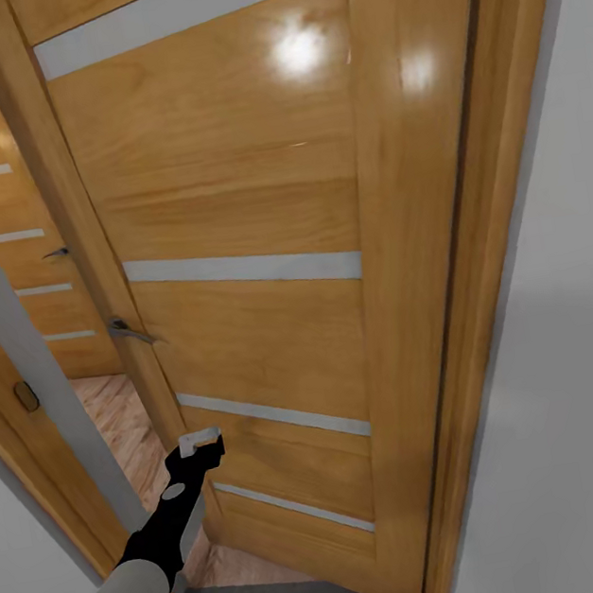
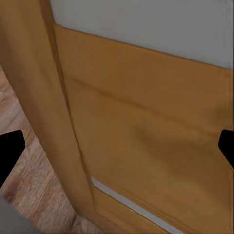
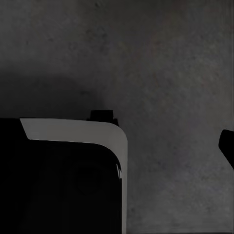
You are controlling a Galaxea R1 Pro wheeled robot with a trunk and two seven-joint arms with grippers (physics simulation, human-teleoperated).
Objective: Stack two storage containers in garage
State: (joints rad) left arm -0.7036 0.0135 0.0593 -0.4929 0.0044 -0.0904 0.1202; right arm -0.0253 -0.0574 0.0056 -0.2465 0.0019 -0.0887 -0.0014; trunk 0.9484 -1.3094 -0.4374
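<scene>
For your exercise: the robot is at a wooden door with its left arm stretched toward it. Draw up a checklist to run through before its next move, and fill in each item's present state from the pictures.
1. Door swung open: ok, it stands ajar, with wood-plank floor visible through the gap.
2. Gap wide enough for the robot: cannot tell.
3. Left gripper near the door's edge: ok; whether it touches is unclear.
4. Left gripper empty: ok, the left wrist view shows its jaws apart with nothing between.
5. Right gripper empty: cannot tell; it hangs over grey concrete floor.
6. Door handle clear of the arm: ok.
</scene>
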